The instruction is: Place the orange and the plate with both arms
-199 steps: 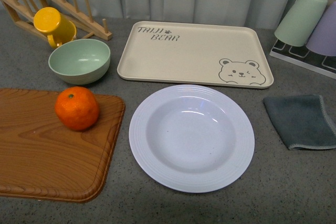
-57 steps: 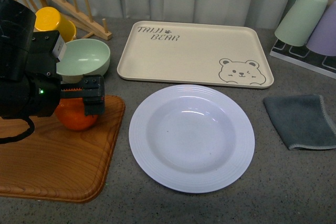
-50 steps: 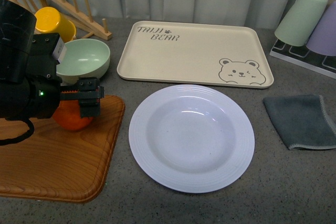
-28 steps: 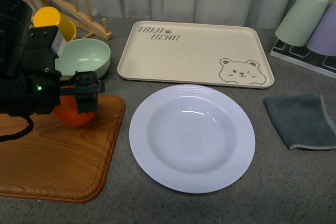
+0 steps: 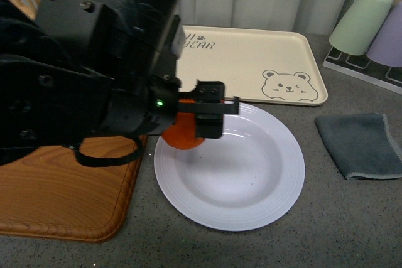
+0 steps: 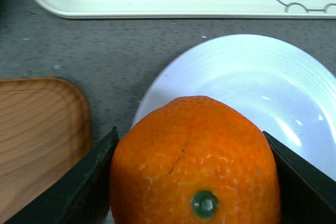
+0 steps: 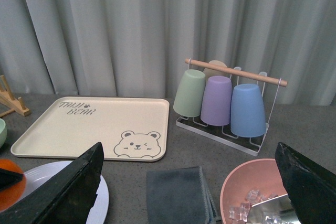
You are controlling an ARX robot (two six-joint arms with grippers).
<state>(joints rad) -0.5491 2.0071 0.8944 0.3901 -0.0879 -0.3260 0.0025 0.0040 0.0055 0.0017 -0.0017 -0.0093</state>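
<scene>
A grey table carries everything. The left arm fills the left half of the front view, reaching in over a wooden board that lies at the table's front left. A beige bear tray sits toward the back edge, and the white plate lies just in front of it, beside the board. A grey cloth lies off the plate's right side. The left gripper is clamped on the orange — a finger pressed to each side — holding it over the plate's left rim; whether it touches the plate is unclear. The right gripper is spread wide, with nothing between its fingers.
</scene>
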